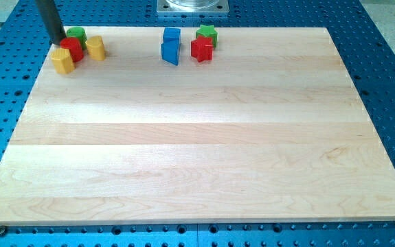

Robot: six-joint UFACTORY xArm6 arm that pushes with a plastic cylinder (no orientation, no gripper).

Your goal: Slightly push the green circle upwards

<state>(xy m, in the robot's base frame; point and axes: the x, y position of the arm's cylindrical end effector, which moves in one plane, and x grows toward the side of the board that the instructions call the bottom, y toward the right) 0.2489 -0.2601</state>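
The green circle (pixel 77 33) lies at the board's top left corner, near the top edge. A red block (pixel 72 49) touches it just below. A yellow block (pixel 63 61) sits below-left of the red one, and another yellow block (pixel 96 48) sits to the red one's right. My tip (pixel 59 42) stands at the left of this cluster, beside the red block and just left of and below the green circle.
Two blue blocks (pixel 171 45) stand together at the top middle, with a red star-like block (pixel 201 49) and a green star-like block (pixel 207 33) to their right. The wooden board (pixel 197 151) lies on a blue perforated table. A metal base (pixel 193 7) stands above the top edge.
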